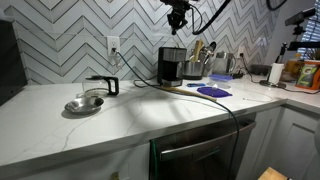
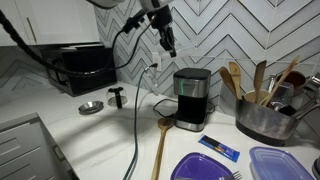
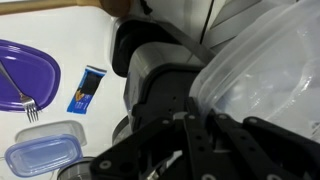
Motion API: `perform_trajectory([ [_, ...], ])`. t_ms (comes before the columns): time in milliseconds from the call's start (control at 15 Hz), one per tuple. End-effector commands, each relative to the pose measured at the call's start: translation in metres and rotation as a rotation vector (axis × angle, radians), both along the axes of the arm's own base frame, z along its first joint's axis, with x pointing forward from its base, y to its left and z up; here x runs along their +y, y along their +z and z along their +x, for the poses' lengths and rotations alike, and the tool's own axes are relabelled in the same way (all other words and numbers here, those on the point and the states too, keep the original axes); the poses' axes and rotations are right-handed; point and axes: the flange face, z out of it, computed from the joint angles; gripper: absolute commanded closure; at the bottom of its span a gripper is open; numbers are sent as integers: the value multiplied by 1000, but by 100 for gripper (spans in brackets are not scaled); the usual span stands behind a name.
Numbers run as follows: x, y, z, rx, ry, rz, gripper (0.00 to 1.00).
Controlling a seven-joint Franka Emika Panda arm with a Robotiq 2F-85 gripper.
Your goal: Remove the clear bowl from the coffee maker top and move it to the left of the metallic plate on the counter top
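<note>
My gripper (image 1: 178, 18) hangs high above the coffee maker (image 1: 172, 65), a small black box with a steel front, seen in both exterior views (image 2: 192, 98). In the wrist view the jaws (image 3: 195, 130) are shut on the rim of the clear bowl (image 3: 265, 65), which fills the right side, with the coffee maker (image 3: 160, 85) below. The bowl is hard to make out in the exterior views. The metallic plate (image 1: 84, 105) lies on the white marble counter top (image 1: 150, 112), well away from the coffee maker; it also shows in an exterior view (image 2: 91, 107).
A blue-purple plate with a fork (image 3: 25, 75), a blue packet (image 3: 86, 88) and a lidded plastic box (image 3: 40, 155) lie near the coffee maker. A wooden spoon (image 2: 160, 145), a pot of utensils (image 2: 265, 118) and a large black appliance (image 2: 80, 68) stand on the counter.
</note>
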Motion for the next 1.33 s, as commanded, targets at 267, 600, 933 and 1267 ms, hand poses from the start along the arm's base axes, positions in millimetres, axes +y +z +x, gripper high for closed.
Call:
perform_trajectory([
  [267, 135, 6, -93, 76, 387, -50, 98],
  [600, 214, -10, -134, 110, 646, -99, 98],
  [933, 253, -12, -138, 121, 731, -137, 93],
  [1267, 256, -13, -145, 121, 752, -147, 93],
])
